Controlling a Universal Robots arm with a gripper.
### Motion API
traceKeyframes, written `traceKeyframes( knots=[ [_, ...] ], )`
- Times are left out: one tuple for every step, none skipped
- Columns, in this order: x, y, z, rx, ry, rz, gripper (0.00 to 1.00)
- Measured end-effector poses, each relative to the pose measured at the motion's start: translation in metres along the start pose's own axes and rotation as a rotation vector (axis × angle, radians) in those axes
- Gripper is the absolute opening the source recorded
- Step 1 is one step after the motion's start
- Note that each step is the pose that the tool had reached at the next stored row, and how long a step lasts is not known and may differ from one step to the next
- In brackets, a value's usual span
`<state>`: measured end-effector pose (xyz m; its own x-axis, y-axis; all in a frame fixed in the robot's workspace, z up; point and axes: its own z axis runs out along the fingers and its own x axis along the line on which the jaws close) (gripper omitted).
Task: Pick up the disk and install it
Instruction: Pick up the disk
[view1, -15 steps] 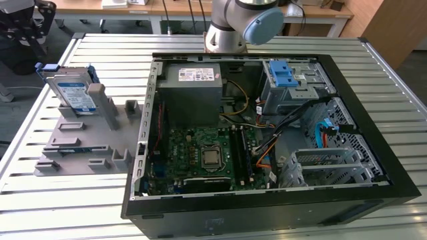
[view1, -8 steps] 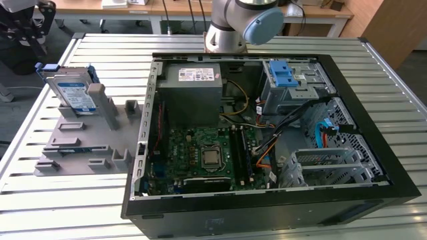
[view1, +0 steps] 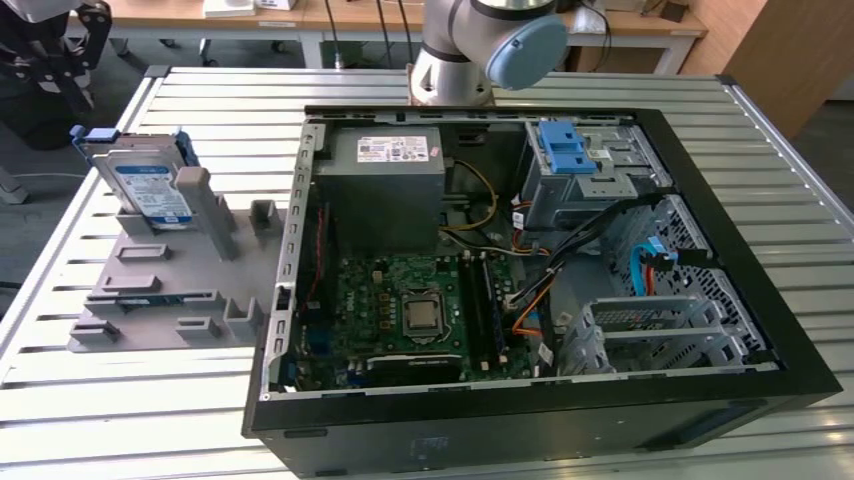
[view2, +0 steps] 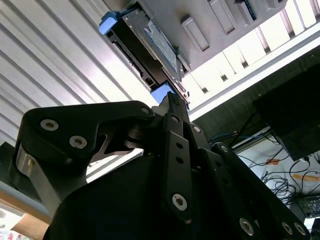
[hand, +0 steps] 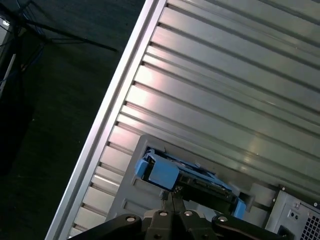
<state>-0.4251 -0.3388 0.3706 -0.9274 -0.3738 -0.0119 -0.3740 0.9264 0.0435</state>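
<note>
**A:** What takes up most of the exterior view?

**B:** The slatted metal table (view1: 134, 420). On it sits the open black computer case (view1: 534, 430), which runs from the middle out to 3 o'clock. The robot arm (view1: 467, 50) rises at 12 o'clock, behind the case.

**A:** And beside the case?

**B:** A grey slotted holder (view1: 160, 290) lies on the table at 9 o'clock from the case, just beside its wall. Inside the case, the grey power-supply box (view1: 387, 190) sits toward 11 o'clock and the light-blue latch (view1: 571, 150) toward 1 o'clock.

**A:** Where is the disk?

**B:** The disk (view1: 144, 190) stands on edge in the holder at 10 o'clock, with its label facing the camera and its blue rail frame around it. Both wrist views show it seated there (view2: 150, 42) (hand: 200, 181).

**A:** And the gripper?

**B:** In both wrist views the gripper (hand: 170, 192) (view2: 172, 100) has its fingertips pressed together with nothing between them. They point at the blue end of the disk. I cannot tell whether they touch it.
</note>
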Motion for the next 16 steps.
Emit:
traceKeyframes(
  knots=[
    [0.0, 0.0, 0.0, -0.0001, 0.0003, -0.008, 0.11],
    [0.0, 0.0, 0.0001, -0.0002, 0.0006, -0.016, 0.11],
    [0.0, 0.0, 0.0001, -0.0003, 0.001, -0.024, 0.11],
    [0.0, 0.0, 0.0, -0.0004, 0.0014, -0.031, 0.11],
    [0.0, 0.0, 0.0001, -0.0005, 0.0017, -0.039, 0.11],
    [0.0, 0.0, 0.0001, -0.0006, 0.002, -0.047, 0.11],
    [0.0, 0.0, 0.0001, -0.0007, 0.0024, -0.055, 0.11],
    [0.0, 0.0, 0.0001, -0.0008, 0.0027, -0.063, 0.11],
    [0.0, 0.0, 0.0001, -0.0008, 0.0031, -0.07, 0.11],
    [0.0, 0.0, 0.0002, -0.001, 0.0035, -0.082, 0.11],
    [0.0, 0.0, 0.0003, -0.0012, 0.004, -0.096, 0.11],
    [0.0, 0.0, 0.0004, -0.0012, 0.0045, -0.111, 0.11],
    [0.0, 0.0, 0.0006, -0.0012, 0.0049, -0.127, 0.11],
    [0.0, 0.0, 0.0007, -0.0012, 0.0052, -0.143, 0.11],
    [0.0, 0.0, 0.0009, -0.0013, 0.0057, -0.159, 0.11],
    [0.0, 0.0, 0.001, -0.0014, 0.0063, -0.176, 0.11]
  ],
)
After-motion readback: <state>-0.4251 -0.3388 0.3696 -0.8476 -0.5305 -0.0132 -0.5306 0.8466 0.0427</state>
